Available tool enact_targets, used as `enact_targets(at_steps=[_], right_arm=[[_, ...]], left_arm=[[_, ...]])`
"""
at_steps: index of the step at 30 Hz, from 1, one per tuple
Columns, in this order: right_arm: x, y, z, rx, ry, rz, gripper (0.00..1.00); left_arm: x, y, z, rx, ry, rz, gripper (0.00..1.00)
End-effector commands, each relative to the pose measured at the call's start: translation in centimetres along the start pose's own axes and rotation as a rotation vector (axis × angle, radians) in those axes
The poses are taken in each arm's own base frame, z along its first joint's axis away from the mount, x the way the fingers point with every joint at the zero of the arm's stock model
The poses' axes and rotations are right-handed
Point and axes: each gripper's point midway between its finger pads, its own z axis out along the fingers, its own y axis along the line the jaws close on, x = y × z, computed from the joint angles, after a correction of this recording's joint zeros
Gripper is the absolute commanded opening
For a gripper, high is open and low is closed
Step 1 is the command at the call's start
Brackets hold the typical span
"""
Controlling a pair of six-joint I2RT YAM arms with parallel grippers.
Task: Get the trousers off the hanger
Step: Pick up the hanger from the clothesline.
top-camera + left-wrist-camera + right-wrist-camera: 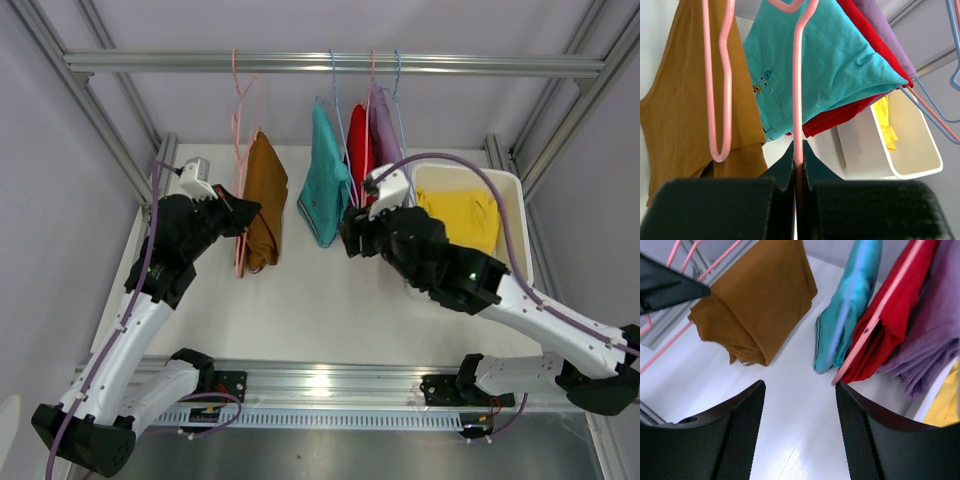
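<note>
Brown trousers hang on a pink hanger at the left of the rail. To their right hang the teal, red and lavender trousers. Yellow trousers lie in the white bin. My left gripper is shut on a pink hanger wire beside the brown trousers. My right gripper stands open and empty above the table, just by the red trousers. The tip of the red trousers' pink hanger ends at its right finger.
An aluminium rail spans the back and carries the hangers, among them blue ones at the right. Frame posts stand at both sides. The white bin sits at the table's right, close behind my right arm.
</note>
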Motion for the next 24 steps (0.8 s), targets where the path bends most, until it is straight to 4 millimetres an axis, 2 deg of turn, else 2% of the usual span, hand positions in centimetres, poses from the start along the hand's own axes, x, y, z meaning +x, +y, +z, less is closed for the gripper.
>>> enact_targets(at_steps=[1, 10, 11, 13, 16, 17, 18, 20, 24], right_arm=[[0.4, 1.5, 0.9, 0.058, -0.032, -0.077, 0.63], [4.5, 7.9, 3.0, -0.086, 0.005, -0.146, 0.66], [5.7, 8.2, 3.5, -0.088, 0.019, -0.166, 0.66], [5.7, 8.9, 4.0, -0.100, -0.007, -0.174, 0.68], [6.3, 9.5, 5.3, -0.095, -0.035, -0.188, 0.75], [5.5, 9.9, 5.7, -0.097, -0.082, -0.189, 0.77], [6.5, 10.1, 6.4, -0.089, -0.076, -0.215, 0.77], [6.7, 10.2, 7.3, -0.066, -0.090, -0.248, 0.77], [7.5, 12.1, 9.5, -0.095, -0.092, -0.263, 0.79]], left_arm=[[-2.4, -1.0, -0.5, 0.039, -0.103, 0.076, 0.01], [-1.8, -1.0, -0.1, 0.041, -0.070, 0.076, 0.00], [-2.0, -0.9, -0.1, 0.033, -0.073, 0.084, 0.00], [-2.3, -0.6, -0.2, 0.007, -0.074, 0.091, 0.01], [-2.4, -0.4, -0.5, -0.004, -0.078, 0.104, 0.00], [-2.3, -0.4, -0.5, -0.004, -0.076, 0.109, 0.01], [-2.3, -0.3, -0.4, -0.006, -0.072, 0.113, 0.01], [-2.2, -0.2, -0.4, -0.016, -0.060, 0.123, 0.01], [-2.1, -0.2, -0.1, -0.012, -0.046, 0.129, 0.00]])
